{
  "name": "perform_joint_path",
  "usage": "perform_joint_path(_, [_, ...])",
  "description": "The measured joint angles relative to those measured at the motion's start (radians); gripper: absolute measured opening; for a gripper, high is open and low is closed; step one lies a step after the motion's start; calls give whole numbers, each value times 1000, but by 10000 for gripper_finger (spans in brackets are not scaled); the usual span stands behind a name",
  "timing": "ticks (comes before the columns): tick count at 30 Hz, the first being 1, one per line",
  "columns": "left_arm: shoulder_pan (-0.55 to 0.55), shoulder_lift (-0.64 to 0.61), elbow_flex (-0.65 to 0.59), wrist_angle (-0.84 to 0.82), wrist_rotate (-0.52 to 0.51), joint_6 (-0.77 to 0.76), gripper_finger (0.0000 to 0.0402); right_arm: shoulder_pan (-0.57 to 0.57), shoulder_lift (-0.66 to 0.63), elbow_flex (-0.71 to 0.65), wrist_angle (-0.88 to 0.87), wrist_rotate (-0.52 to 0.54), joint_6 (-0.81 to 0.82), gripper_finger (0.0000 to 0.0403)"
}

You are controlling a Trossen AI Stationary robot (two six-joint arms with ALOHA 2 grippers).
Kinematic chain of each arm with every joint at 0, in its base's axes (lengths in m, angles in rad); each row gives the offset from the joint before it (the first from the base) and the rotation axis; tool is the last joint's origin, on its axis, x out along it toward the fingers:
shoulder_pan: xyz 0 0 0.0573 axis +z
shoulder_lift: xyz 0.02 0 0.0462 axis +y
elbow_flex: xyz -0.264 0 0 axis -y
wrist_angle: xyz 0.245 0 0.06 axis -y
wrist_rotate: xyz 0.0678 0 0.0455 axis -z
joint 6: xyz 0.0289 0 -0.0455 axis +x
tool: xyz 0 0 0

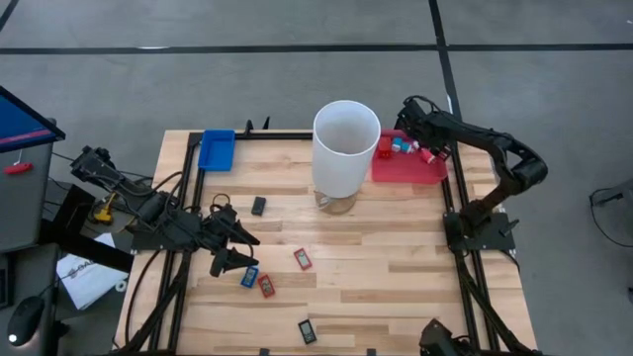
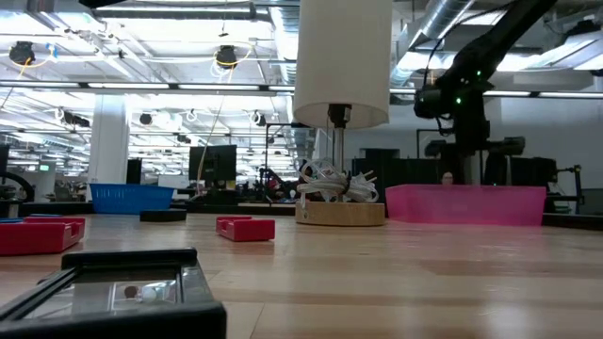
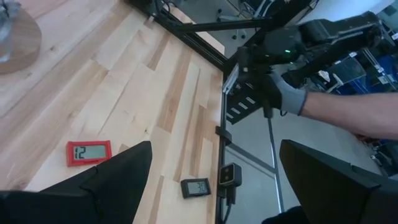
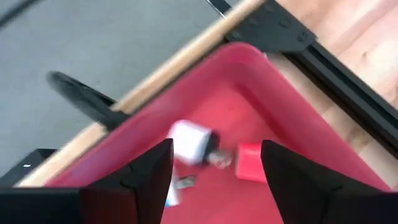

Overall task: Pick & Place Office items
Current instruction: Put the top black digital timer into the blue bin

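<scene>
My left gripper (image 1: pixel 237 249) hangs high over the table's (image 1: pixel 396 257) left half, jaws spread wide and holding nothing. Mid-table stands the white cylinder (image 1: pixel 345 148). My right gripper (image 4: pixel 214 165) sits over the red tray (image 1: pixel 406 170), fingers parted, empty, above a white piece (image 4: pixel 189 142) and a red cube (image 4: pixel 250 162).
</scene>
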Motion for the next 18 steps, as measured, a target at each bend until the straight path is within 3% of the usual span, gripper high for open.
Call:
perform_joint_path(6, [0,0,0,0,-10,50,351,116,-143,0,108,19,-277,208])
perform_joint_path(10, [0,0,0,-2,-10,74,351,309,-267,0,149,-90,-414,187])
perform_joint_path(13, [0,0,0,-2,-10,75,351,527,-343,0,149,-156,-415,172])
perform_joint_path(18, [-3,8,0,-10,-10,76,351,923,-378,0,102,-140,-201,148])
